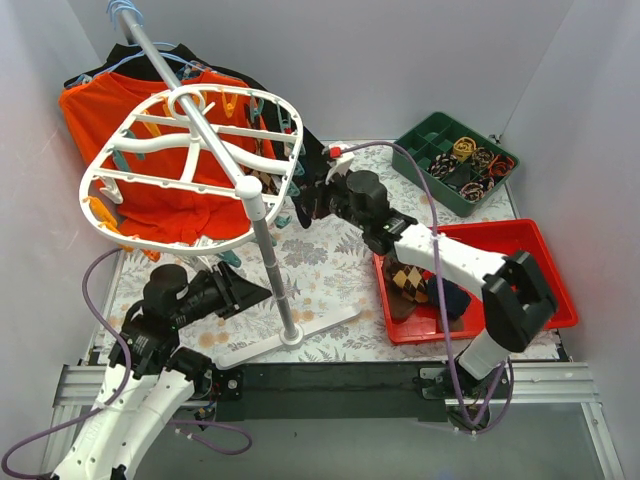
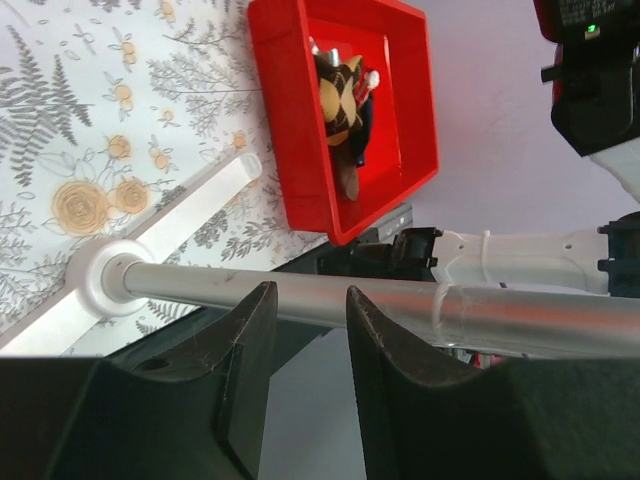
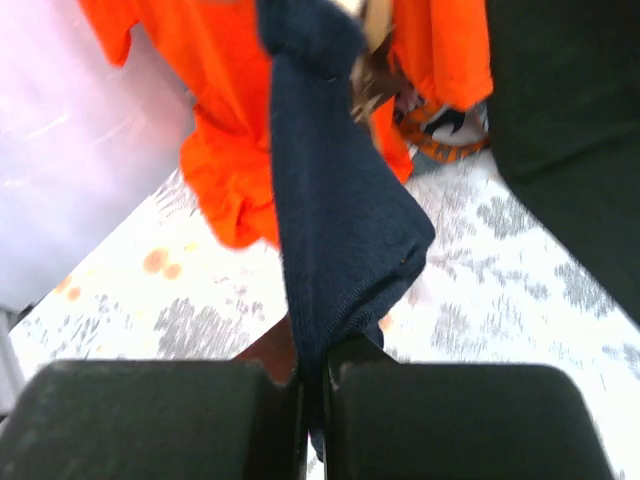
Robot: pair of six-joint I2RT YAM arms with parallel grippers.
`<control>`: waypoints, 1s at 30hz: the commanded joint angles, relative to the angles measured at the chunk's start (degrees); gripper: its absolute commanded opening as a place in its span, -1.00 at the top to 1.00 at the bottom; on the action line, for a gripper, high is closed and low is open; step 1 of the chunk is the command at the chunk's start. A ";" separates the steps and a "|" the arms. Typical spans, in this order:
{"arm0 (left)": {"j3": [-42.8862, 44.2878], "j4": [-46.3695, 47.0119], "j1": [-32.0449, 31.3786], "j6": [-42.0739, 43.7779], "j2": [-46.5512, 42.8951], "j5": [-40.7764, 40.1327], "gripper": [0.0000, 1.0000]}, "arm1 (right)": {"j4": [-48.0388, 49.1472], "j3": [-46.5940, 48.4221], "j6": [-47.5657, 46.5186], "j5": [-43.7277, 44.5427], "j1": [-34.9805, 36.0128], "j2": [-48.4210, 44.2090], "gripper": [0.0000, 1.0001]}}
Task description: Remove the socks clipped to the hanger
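Observation:
The white oval hanger (image 1: 190,170) with orange and teal clips stands on a grey-white pole (image 1: 270,250). A dark navy sock (image 3: 340,220) hangs from the hanger's right edge (image 1: 312,165). My right gripper (image 3: 313,375) is shut on the sock's lower end, beside that edge (image 1: 312,195). My left gripper (image 2: 308,300) is open and empty, its fingertips just in front of the pole (image 2: 420,305), well above the base (image 1: 255,292). An argyle sock (image 1: 408,280) and a dark one lie in the red tray (image 1: 520,240).
An orange shirt (image 1: 130,130) and a black garment (image 3: 570,130) hang behind the hanger on a light-blue clothes hanger (image 1: 125,15). A green compartment box (image 1: 412,150) with rolled items sits at the back right. The pole's white base (image 1: 290,335) lies on the floral cloth.

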 commanded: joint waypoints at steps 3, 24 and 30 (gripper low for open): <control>-0.82 7.15 -0.02 0.93 2.35 6.40 0.33 | -10.45 -6.76 1.65 -0.41 1.83 -12.08 0.97; 0.41 18.14 -0.11 2.09 10.35 22.67 0.26 | -18.54 -22.76 10.00 -7.89 15.36 -32.41 0.97; 1.02 19.64 -0.11 1.55 10.87 23.19 0.25 | -17.93 -22.15 10.97 -4.90 20.11 -31.17 0.97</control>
